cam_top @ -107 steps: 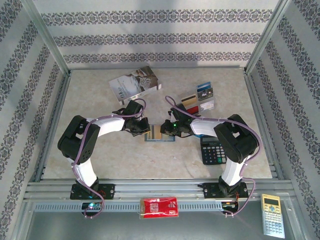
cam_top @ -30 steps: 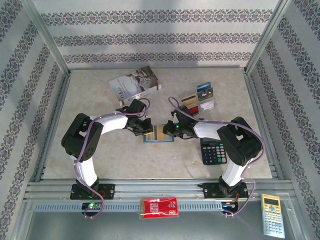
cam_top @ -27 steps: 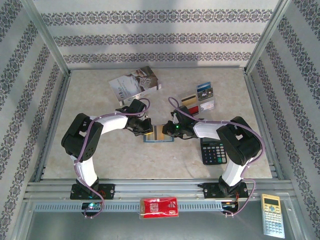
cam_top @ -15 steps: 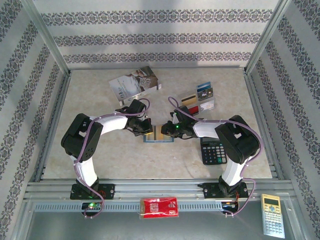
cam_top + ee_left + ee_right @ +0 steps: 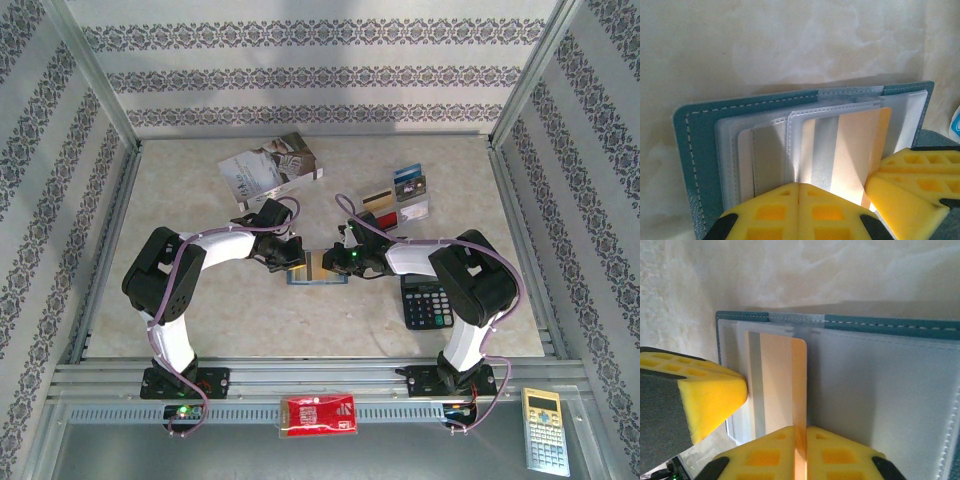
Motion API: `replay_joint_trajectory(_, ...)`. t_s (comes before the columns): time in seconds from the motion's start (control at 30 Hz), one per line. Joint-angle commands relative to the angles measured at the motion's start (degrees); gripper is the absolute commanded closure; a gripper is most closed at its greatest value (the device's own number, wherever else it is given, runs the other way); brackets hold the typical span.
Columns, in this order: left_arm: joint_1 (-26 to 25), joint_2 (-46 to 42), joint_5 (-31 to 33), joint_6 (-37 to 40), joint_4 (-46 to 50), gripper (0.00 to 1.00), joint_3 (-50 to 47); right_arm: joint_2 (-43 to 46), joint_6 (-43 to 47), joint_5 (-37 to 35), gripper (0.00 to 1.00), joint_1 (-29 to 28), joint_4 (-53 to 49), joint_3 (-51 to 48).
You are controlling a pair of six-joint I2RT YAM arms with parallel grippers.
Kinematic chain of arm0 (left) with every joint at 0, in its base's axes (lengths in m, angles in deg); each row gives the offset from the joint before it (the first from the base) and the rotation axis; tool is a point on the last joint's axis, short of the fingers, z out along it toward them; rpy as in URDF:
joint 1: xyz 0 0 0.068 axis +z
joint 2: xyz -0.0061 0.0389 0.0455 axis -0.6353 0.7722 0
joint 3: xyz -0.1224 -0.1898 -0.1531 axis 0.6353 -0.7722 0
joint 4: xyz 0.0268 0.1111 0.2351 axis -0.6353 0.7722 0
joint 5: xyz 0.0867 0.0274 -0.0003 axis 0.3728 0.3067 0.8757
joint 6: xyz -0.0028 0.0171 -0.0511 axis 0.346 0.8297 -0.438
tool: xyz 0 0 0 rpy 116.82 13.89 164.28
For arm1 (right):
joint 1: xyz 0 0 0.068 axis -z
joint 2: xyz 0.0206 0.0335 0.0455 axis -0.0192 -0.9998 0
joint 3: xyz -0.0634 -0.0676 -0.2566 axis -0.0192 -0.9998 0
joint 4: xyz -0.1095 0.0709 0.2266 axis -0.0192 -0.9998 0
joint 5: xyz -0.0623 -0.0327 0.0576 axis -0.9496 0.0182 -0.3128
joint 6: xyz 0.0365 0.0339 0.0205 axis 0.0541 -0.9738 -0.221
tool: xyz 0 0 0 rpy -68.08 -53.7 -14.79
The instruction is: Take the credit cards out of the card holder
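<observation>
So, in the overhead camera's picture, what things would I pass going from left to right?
Grey-white book → blue-grey card holder → loose cards → cream calculator on the front ledge.

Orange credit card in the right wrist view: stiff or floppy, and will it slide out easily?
Probably stiff: the flat orange credit card looks straight-edged where the right gripper is closing its jaws on it. Likely slippery, given its glossy face inside the clear plastic sleeve. The thin, soft blue-grey card holder may drag along.
</observation>
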Motion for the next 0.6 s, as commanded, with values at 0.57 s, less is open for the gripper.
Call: replay_joint_trajectory(0.57, -0.3, -6.4, 2.4, -4.0, -2.0, 0.72, -1.6, 17.3, 4.0, -7.3, 1.0, 3.5, 2.3, -9.2)
